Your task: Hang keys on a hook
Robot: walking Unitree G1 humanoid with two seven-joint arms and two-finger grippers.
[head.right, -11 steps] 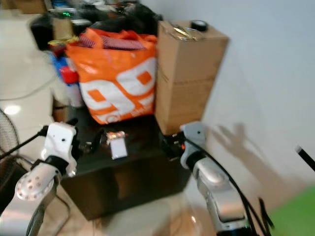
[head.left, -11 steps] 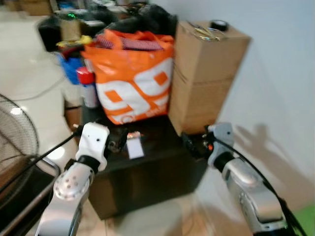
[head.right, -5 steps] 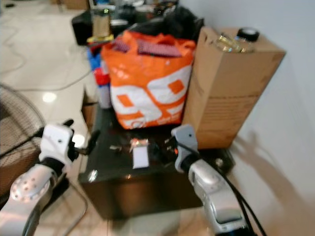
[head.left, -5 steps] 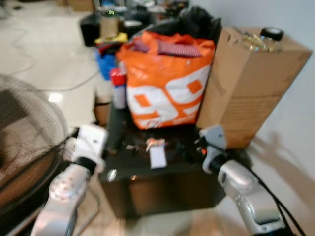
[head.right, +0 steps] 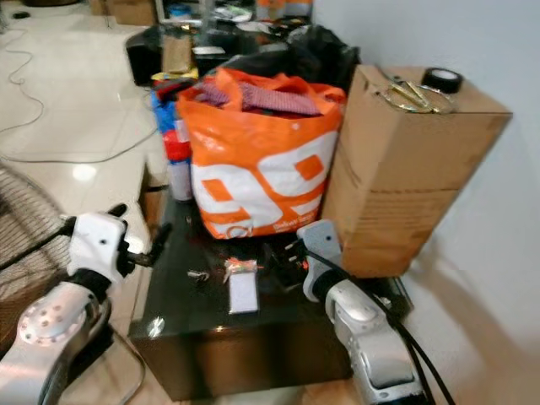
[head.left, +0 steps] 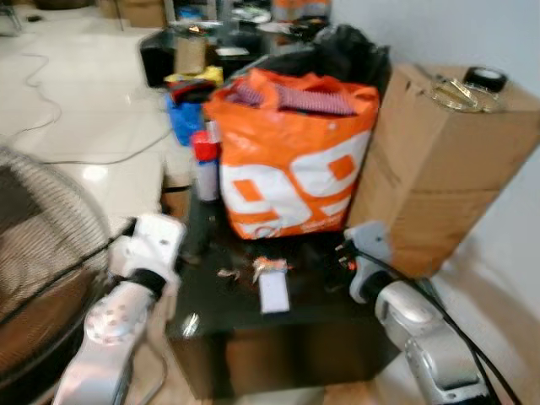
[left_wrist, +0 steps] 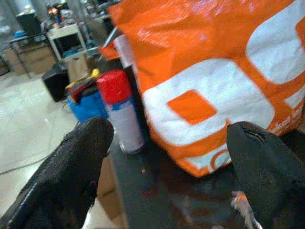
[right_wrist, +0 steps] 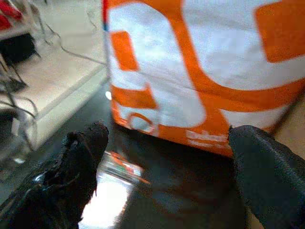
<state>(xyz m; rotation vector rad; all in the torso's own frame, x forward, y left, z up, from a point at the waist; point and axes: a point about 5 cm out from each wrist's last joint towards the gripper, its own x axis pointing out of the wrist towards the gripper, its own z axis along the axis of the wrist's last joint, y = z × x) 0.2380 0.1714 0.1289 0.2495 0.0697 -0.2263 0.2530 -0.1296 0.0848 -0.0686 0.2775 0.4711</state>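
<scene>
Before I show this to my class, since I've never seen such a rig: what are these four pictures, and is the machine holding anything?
This is a humanoid robot with two silver arms. Two pictures come from cameras in its head, looking down; the other two come from cameras on its wrists, looking out between each gripper's black fingers. In front stands a dark table with the keys and their white tag lying on it, an orange bag behind them and a cardboard box beside the bag. The left gripper and right gripper hover near the table with jaws wide open, holding nothing. I see no hook.
</scene>
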